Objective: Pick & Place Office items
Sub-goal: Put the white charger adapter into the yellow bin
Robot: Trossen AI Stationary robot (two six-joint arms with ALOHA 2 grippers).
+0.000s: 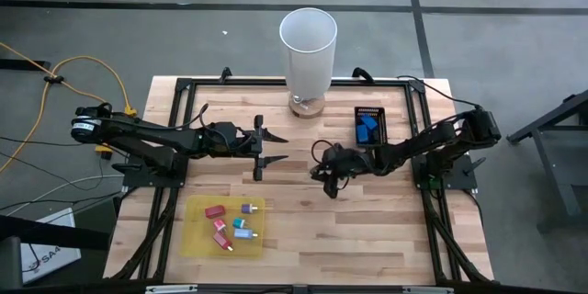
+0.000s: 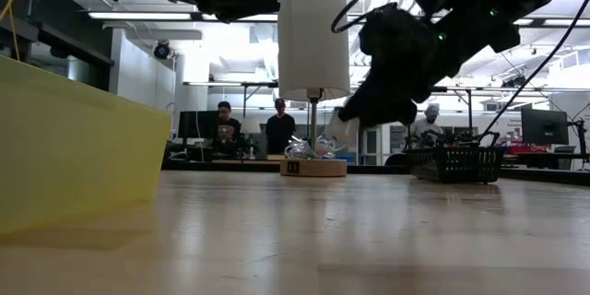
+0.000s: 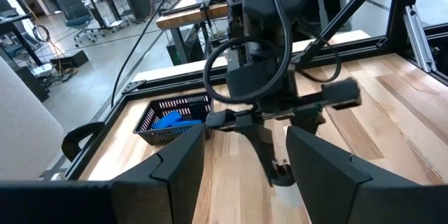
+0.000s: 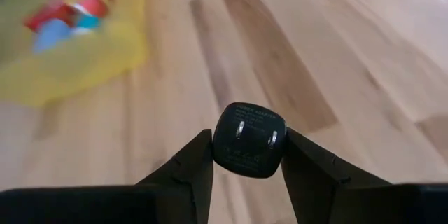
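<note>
My right gripper (image 1: 327, 176) hangs over the table's middle, shut on a small black rounded block (image 4: 248, 140) with two metal prongs on its face. In the low view it (image 2: 348, 122) is above the tabletop. The other office items, red, pink, blue and teal pieces (image 1: 230, 225), lie in the yellow bin (image 1: 197, 239) near the table's near-left edge, and blurred in the right wrist view (image 4: 66, 14). Blue pieces (image 1: 367, 129) sit in the small black tray (image 1: 370, 110). My left gripper (image 1: 276, 148) is open left of centre, holding nothing, facing the right gripper (image 3: 280, 171). My right gripper pinches the black block between its two fingers, one pad on each of its opposite sides (image 4: 218, 143). The pronged face (image 4: 253, 131) points back toward the wrist camera. The fingers slant downward toward the table's near-left. The block is lifted clear of the wood.
A tall white cylinder (image 1: 308, 50) stands on a round wooden base (image 1: 308, 106) at the far middle. A black frame (image 1: 184, 87) runs along the table's edges. Bare wood (image 1: 367, 230) lies between the yellow bin and the right edge. People show in the room beyond (image 2: 277, 124).
</note>
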